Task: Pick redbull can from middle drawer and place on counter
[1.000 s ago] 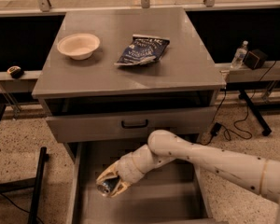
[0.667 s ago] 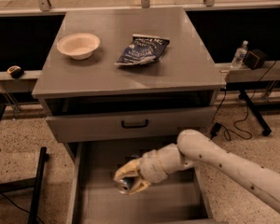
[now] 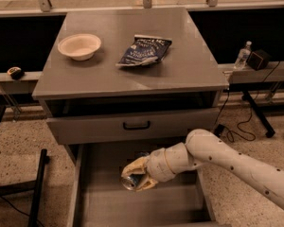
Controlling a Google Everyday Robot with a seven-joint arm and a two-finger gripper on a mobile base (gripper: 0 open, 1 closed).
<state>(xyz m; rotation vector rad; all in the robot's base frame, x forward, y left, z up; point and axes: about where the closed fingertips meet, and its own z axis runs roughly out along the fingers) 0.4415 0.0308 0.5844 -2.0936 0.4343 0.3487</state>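
Clasping redbull can (image 3: 129, 182); claw (image 3: 136, 176) over drawer (image 3: 132, 209)

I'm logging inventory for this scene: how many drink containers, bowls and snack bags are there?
Drink containers: 2 (redbull can held by the gripper in the middle drawer; bottle at far right)
Bowl: 1, on the counter
Snack bag: 1, on the counter
Total: 4

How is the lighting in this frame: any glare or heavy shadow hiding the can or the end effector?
Camera view: warm, dim overhead light; the counter carries a soft sheen, no harsh glare. Camera view: the middle drawer lies in shade, yet the silver top of the redbull can glints, gripped by the end effector above the drawer floor.
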